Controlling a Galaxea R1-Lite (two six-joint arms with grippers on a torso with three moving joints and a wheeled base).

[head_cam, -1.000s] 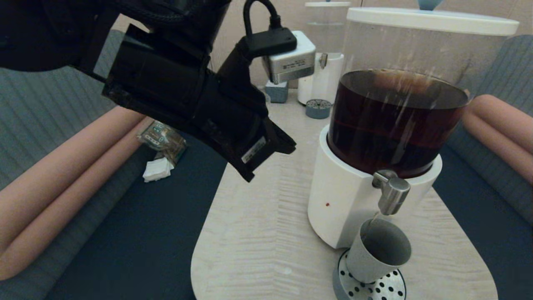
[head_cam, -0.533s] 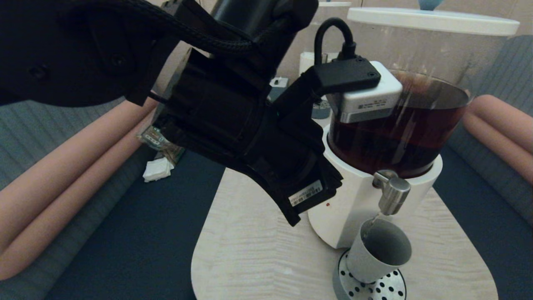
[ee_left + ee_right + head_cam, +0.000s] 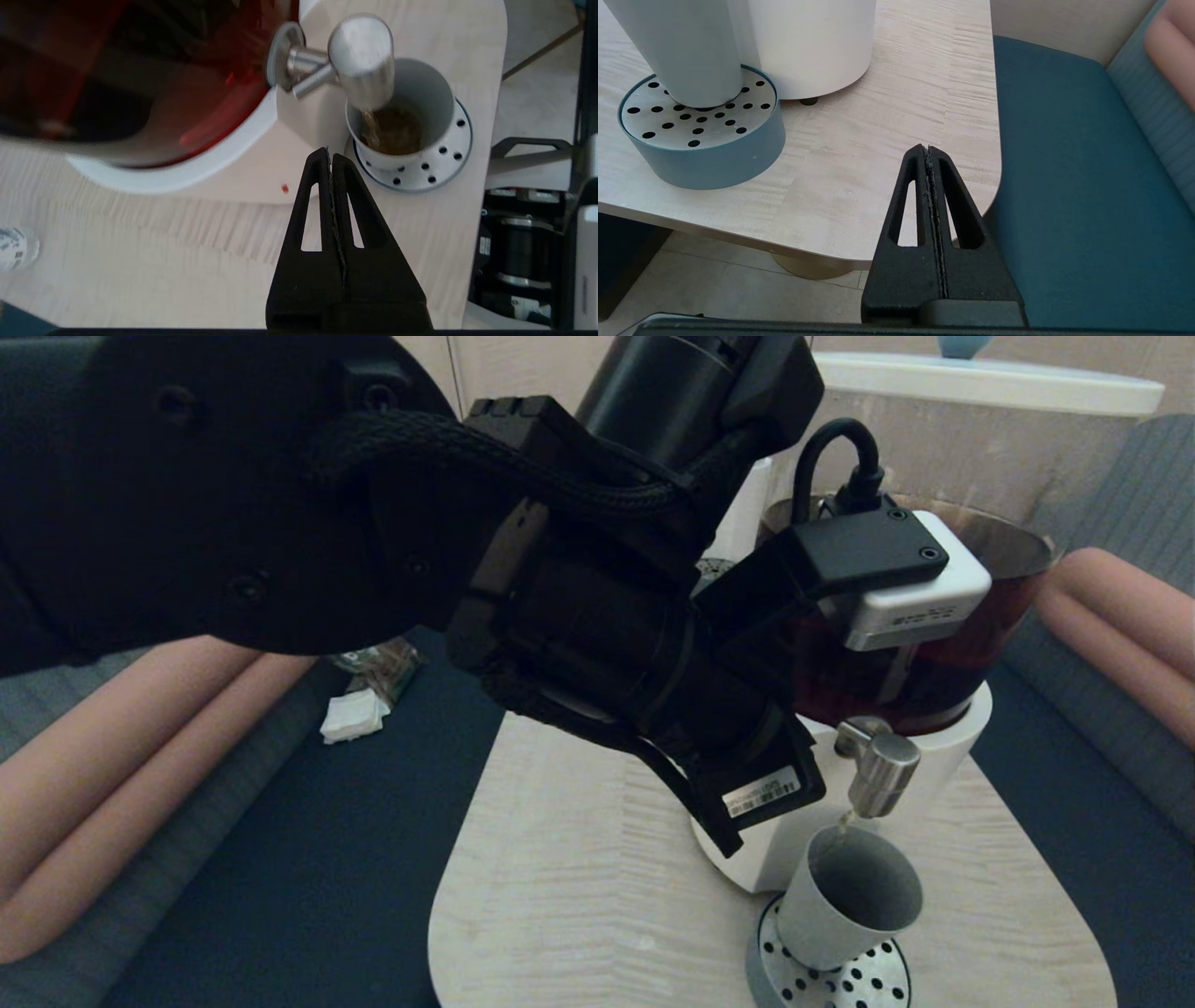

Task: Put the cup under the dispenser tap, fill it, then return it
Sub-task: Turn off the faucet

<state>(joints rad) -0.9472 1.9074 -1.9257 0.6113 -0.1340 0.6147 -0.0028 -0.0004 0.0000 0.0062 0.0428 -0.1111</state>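
Observation:
The grey-green cup [image 3: 845, 896] stands on the perforated drip tray [image 3: 873, 982] under the steel dispenser tap [image 3: 878, 775]. A thin brown stream runs from the tap [image 3: 362, 60] into the cup [image 3: 434, 98], which holds a little brown liquid. My left gripper [image 3: 329, 154] is shut and empty. It hovers above the table beside the dispenser's white base [image 3: 196, 168], a short way from the cup. My left arm [image 3: 579, 616] hides much of the dark tank [image 3: 1013, 607]. My right gripper [image 3: 927, 150] is shut and empty, low over the table's near right edge, apart from the cup [image 3: 691, 56].
A blue seat [image 3: 1087, 196] borders the table [image 3: 878, 116] on the right, with pink bolsters [image 3: 1120, 616] behind it. On the left seat lie a wrapper [image 3: 378, 663] and a white tissue [image 3: 353, 717]. The table's front edge is rounded.
My left arm has swung right and down across the head view, from the table's far left to right beside the dispenser, now covering the tank. The cup has not moved.

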